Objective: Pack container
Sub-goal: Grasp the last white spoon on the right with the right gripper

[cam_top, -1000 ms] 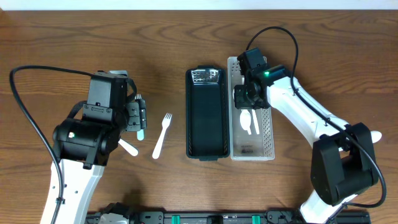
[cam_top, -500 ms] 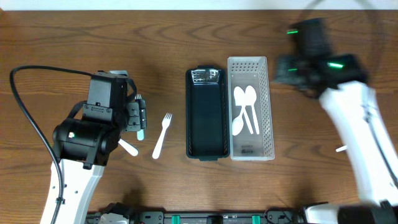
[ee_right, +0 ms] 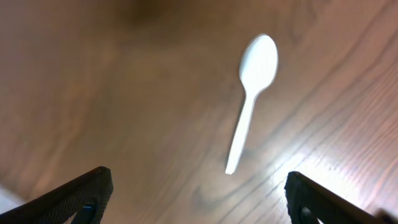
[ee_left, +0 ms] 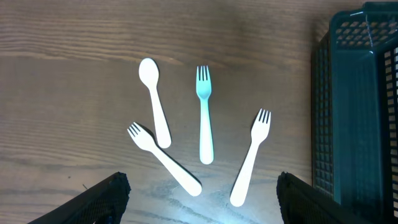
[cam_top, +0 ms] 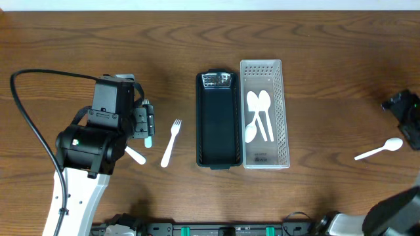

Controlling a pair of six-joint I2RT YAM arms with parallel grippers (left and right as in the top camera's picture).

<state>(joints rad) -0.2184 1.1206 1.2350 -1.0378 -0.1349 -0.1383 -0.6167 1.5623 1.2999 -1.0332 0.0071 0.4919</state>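
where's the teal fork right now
In the left wrist view the teal fork lies flat on the left side of the table, between a white spoon and a white fork, left of the dark basket.

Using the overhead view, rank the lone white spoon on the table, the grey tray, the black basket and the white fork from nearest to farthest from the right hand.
1. Lone white spoon: on the bare table near the right hand.
2. Grey tray: mid-table, spoons inside.
3. Black basket: against the tray's far side from the hand.
4. White fork: beyond the basket, farthest.
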